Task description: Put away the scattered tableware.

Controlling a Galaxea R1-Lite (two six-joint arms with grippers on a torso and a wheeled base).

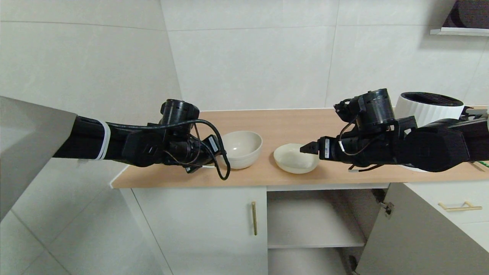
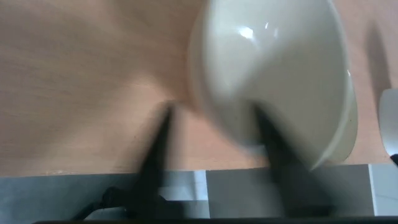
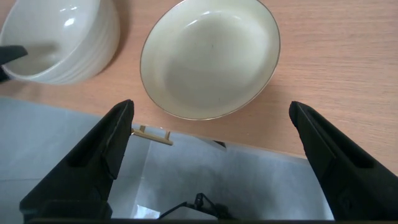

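- We see two bowls on the wooden counter (image 1: 290, 122), near its front edge. They sit side by side and do not touch.
- The deep bowl (image 1: 241, 149) is on the left and the shallow bowl (image 1: 296, 158) is on the right.
- Our left gripper (image 2: 211, 112) is half open at the deep bowl, with one finger outside it and one over it.
- Our right gripper (image 3: 210, 109) is spread wide, just beside the shallow bowl.
- Under the counter, a cupboard (image 1: 313, 217) stands open.
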